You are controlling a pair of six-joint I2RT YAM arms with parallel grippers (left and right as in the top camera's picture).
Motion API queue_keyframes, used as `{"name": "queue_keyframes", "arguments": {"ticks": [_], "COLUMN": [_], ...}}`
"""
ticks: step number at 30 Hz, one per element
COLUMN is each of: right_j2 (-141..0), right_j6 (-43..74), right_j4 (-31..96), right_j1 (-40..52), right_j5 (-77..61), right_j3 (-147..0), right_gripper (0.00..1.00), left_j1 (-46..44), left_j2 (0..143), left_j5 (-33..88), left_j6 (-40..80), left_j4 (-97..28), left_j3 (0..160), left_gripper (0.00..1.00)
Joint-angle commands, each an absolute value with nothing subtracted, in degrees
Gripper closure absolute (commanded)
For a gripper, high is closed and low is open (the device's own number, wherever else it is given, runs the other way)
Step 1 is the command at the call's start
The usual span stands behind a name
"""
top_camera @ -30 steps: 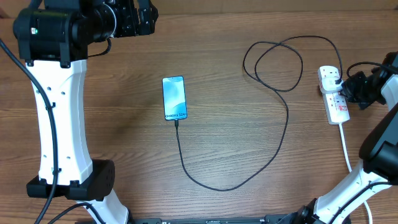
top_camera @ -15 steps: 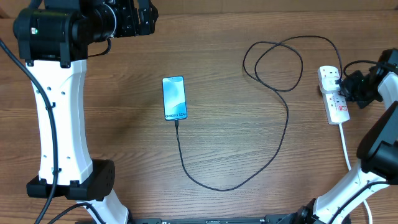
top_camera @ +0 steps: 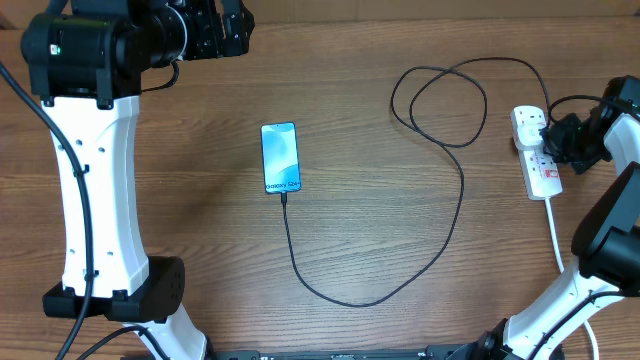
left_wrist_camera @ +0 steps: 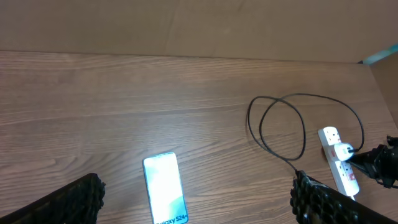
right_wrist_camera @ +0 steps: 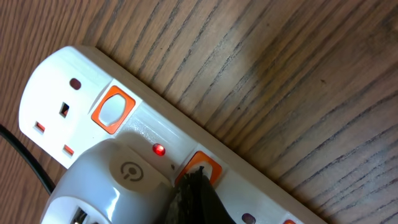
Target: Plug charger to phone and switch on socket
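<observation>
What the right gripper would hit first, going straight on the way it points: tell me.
The orange switch on the socket. The right gripper points its dark tip straight at it from very close and may already be touching. The wrist view does not settle the depth.

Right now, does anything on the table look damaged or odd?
Nothing stands out. The phone lies flat, the charger runs from it in loose loops, and a red light glows on the socket.

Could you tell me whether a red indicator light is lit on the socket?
Yes, a small red light glows on the socket, on its white body.
</observation>
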State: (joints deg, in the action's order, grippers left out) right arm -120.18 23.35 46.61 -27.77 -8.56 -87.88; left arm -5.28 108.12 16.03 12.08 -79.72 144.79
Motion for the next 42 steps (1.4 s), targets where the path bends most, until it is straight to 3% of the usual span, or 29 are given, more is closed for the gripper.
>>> {"name": "queue_keyframes", "arguments": {"ticks": [1,11,20,25,32,35,36,37,42], "right_j2": [-122.65,-113.95,-100.31,-91.92,-81.38,-78.35,-77.87,-77.06,-76.90], "right_j6": [24.01,22.98,10.63,5.48,5.48,5.50,5.76,6.15,6.09], "right_j4": [47.90,55.35,58.83,62.92,69.89,73.58,74.48,76.82,81.69], "right_j1": [-29.67,-38.00,-36.84,-31.51,-16.38,-10.46,-9.52,-7.88,-6.11], "right_j5": [-11.57,-11.75,-28.40,-28.21,-19.81,-17.58,-17.65,-17.69,-17.58], "right_j3": [-89.73,-100.84,-101.06,-101.06,-101.06,-101.06,-101.06,-101.06,-100.88], "right_gripper": [0.96,0.96,0.96,0.96,0.96,0.71,0.58,0.00,0.00], "left_j1": [-5.17,-5.19,-5.19,-5.19,-5.19,-5.19,-5.17,-5.19,-5.19], "left_j2": [108.05,108.05,108.05,108.05,108.05,108.05,108.05,108.05,108.05], "left_j5": [15.94,15.97,15.97,15.97,15.97,15.94,15.94,15.97,15.97], "left_j6": [12.25,12.25,12.23,12.23,12.23,12.23,12.25,12.25,12.25], "left_j4": [-79.57,-79.57,-79.57,-79.57,-79.57,-79.57,-79.57,-79.57,-79.57], "left_j3": [145.51,145.53,145.53,145.51,145.53,145.51,145.51,145.53,145.51], "left_gripper": [0.00,0.01,0.01,0.00,0.00,0.00,0.01,0.01,0.00]}}
